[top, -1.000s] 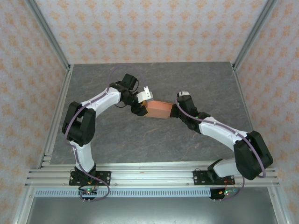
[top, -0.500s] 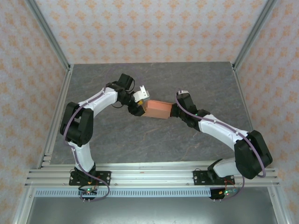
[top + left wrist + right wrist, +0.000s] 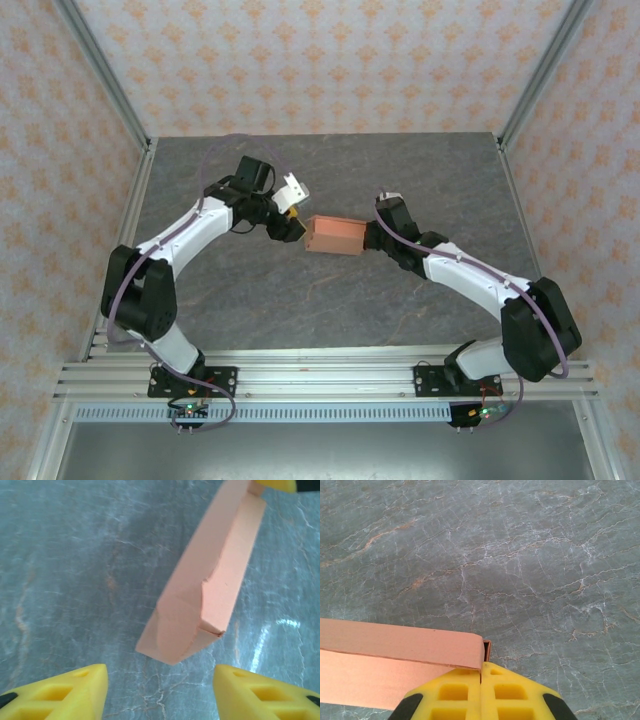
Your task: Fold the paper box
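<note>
Running left to right over the middle of the grey marbled counter (image 3: 250,290), the salmon-orange card paper box (image 3: 335,235) has its long axis set between the two arms. Its left end points at the left fingers (image 3: 65,692). Form: flat, narrow and rectangular, with the walls folded up. The end facing the left wrist camera shows a creased flap with one corner slightly proud. Left fingers stand partly apart, just short of that end, holding nothing. Right fingers (image 3: 455,695) are pressed together on the card at the opposite end.
</note>
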Controlling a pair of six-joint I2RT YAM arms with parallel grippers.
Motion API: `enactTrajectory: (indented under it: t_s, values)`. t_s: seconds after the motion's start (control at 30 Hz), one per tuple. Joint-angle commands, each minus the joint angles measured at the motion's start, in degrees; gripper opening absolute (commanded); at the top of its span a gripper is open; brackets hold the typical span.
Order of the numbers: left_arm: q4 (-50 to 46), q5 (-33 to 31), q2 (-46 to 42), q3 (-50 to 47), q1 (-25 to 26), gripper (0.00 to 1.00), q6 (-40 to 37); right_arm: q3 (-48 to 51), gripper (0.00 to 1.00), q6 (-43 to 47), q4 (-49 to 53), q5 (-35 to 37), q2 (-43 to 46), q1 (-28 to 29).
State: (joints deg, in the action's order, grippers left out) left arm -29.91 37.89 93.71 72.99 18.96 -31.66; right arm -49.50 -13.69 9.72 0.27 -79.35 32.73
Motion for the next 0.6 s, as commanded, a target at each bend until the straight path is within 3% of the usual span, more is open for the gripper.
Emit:
enactTrajectory:
  t_s: [0.0,0.23,0.57]
  values:
    - [1.46,-6.27,-1.35,0.25,1.69,0.56,5.09,-1.39,0.0,0.55,2.06,1.86,-0.66,0.33]
    - [-3.98,-10.57,2.24,6.24,5.09,0.5,3.27,-1.35,0.0,0.46,2.02,1.88,-0.54,0.45]
    - [-7.0,-13.89,4.37,10.33,7.14,0.3,3.01,-1.79,0.0,0.53,2.02,1.92,-0.99,0.71]
